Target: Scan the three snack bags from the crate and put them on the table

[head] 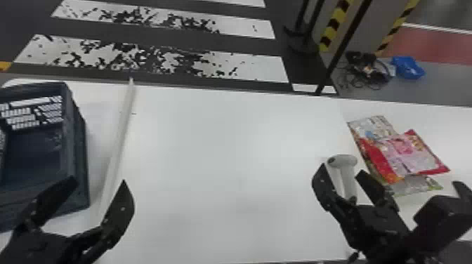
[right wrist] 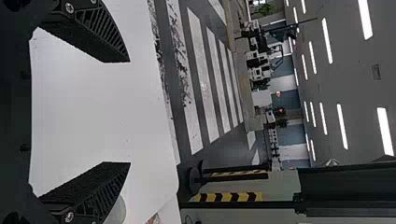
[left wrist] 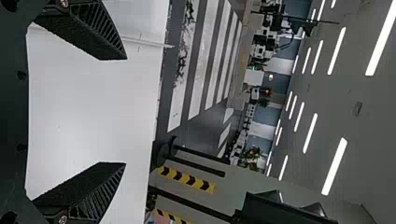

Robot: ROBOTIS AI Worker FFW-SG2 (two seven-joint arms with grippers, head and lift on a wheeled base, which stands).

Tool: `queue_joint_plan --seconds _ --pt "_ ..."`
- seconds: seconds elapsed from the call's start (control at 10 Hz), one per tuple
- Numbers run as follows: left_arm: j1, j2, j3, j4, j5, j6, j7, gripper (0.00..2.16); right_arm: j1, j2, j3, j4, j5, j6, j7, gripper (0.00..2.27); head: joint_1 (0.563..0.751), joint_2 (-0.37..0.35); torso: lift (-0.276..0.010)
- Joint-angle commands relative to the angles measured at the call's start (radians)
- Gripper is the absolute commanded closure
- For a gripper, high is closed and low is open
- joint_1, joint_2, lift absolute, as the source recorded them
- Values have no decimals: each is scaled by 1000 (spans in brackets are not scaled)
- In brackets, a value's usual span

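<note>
Well, the snack bags (head: 404, 154) lie in a pile on the counter (head: 228, 147), just beside the scanner (head: 343, 160). The left gripper (head: 99, 180) and right gripper (head: 341, 169) have their jaws wide apart, holding nothing. The bags look light, soft and slippery; any pick-up should squeeze gently across the middle, or snacks may break.

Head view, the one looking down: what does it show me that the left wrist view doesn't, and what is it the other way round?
From the head view: the crate, the pile of snack bags, the scanner and the right gripper.

From the left wrist view: long ceiling lights and green plants far back in the room.

Shared: the white table, the pale strip along it, the left gripper and the white floor stripes.
</note>
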Motion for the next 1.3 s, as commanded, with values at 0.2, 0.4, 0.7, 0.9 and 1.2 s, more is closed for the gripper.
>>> queue_joint_plan --seconds 0.2,0.4,0.7,0.9,1.2 --pt "3 -3 -4 7 2 -34 -3 60 11 -12 7 -14 1 -28 2 97 695 -176 -94" --pt "3 -3 -4 6 4 -43 -5 56 19 -14 7 -18 1 -43 2 97 695 -172 -94" --pt "4 -1 -4 6 7 -49 -9 56 19 -12 12 -18 4 -49 3 103 695 -172 -94" --pt "3 0 2 7 15 -62 -15 56 23 -14 12 -18 9 -83 11 103 695 -169 -94" --pt "3 -1 3 7 13 -65 -15 56 28 -23 15 -20 12 -114 12 107 695 -165 -94"
